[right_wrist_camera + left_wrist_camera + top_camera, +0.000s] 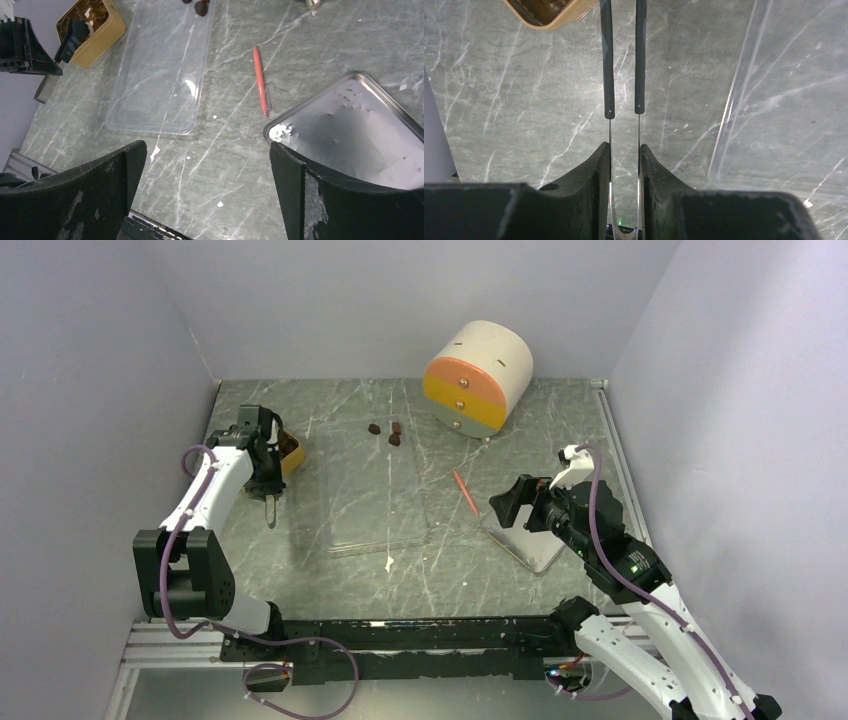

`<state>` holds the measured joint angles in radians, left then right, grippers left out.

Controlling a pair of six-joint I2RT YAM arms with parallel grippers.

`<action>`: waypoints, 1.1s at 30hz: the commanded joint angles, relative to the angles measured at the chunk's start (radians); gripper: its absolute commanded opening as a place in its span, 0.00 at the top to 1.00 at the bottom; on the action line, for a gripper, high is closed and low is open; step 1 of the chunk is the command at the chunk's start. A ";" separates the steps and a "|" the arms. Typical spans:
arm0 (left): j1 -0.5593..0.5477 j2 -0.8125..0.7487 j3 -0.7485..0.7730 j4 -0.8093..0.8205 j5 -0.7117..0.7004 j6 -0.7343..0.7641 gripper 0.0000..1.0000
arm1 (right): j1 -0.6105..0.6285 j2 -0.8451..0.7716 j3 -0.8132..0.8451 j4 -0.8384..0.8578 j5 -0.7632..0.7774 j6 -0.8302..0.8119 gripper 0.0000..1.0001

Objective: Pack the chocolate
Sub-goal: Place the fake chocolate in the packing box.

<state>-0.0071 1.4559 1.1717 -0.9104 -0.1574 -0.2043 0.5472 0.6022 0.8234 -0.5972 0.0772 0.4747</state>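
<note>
three chocolates [395, 439] lie loose on a clear lid at the far middle, just inside its far edge. more of them, brown and white, sit in the gold tray [293, 454] at far left.

the left gripper [624, 150] hangs just beside that tray, clamped on tweezers [610, 65]. the black prongs stand a little apart with nothing seen between them, and their tips run out of the wrist view by the tray's corner.

the right gripper [207, 146] hovers wide open and empty over the left corner of a metal lid [350, 130] at near right. a red stick [260, 80] lies on the table between that lid and the clear one.

packing looks partly done, and the step in hand is probably fetching a loose piece. to do it well:

- carry the tweezers right and far above the clear lid rather than dragging across it.
- pick the piece standing most apart from its neighbours.
- come down with one prong on each side of it, low on its flanks.
- squeeze gently, because a domed piece may squirt out under a hard pinch.
- lift straight up and cross the tray's rim with room to spare.
- let go only once the piece is low inside a free compartment.

which compartments are free cannot be told from these views. the right arm would do best to stay on its own side.
</note>
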 commanded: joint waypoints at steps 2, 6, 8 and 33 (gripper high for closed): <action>0.004 -0.002 0.048 0.010 -0.013 -0.004 0.73 | 0.005 -0.006 0.016 0.024 0.014 -0.012 0.01; 0.004 0.002 0.078 0.011 -0.007 0.003 0.68 | 0.005 -0.002 0.016 0.026 0.016 -0.010 0.01; 0.004 0.003 0.087 0.012 -0.005 0.004 0.68 | 0.005 0.000 0.017 0.029 0.016 -0.009 0.01; -0.200 0.065 0.207 0.098 0.159 0.116 0.66 | 0.005 0.020 0.036 0.018 0.038 -0.004 0.01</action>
<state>-0.1009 1.4742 1.3327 -0.8646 -0.0277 -0.1333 0.5472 0.6193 0.8234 -0.5972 0.0956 0.4744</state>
